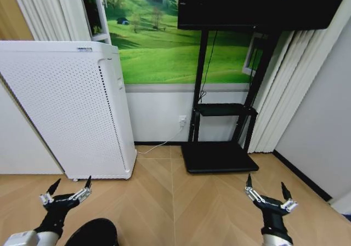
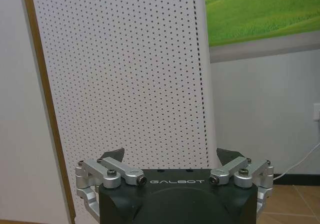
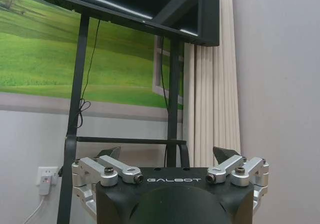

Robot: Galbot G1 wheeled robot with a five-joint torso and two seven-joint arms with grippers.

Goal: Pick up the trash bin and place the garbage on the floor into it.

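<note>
Low at the left, my left gripper (image 1: 73, 182) hangs open over the wood floor with nothing between its fingers. It faces the white perforated cabinet (image 2: 125, 74), as the left wrist view of this gripper (image 2: 171, 155) shows. My right gripper (image 1: 266, 182) is open and empty low at the right, and in the right wrist view this gripper (image 3: 167, 153) points at the black TV stand (image 3: 75, 109). A black rounded shape (image 1: 94, 232) sits at the bottom edge beside my left arm. I cannot tell whether it is the trash bin. The garbage is out of view.
The white perforated cabinet (image 1: 71, 109) stands on the left against the wall. The TV stand's black base (image 1: 218, 156) lies on the floor ahead to the right, under a dark screen (image 1: 258, 5). A white cable (image 1: 159, 144) runs along the skirting, and curtains (image 1: 279, 92) hang at the right.
</note>
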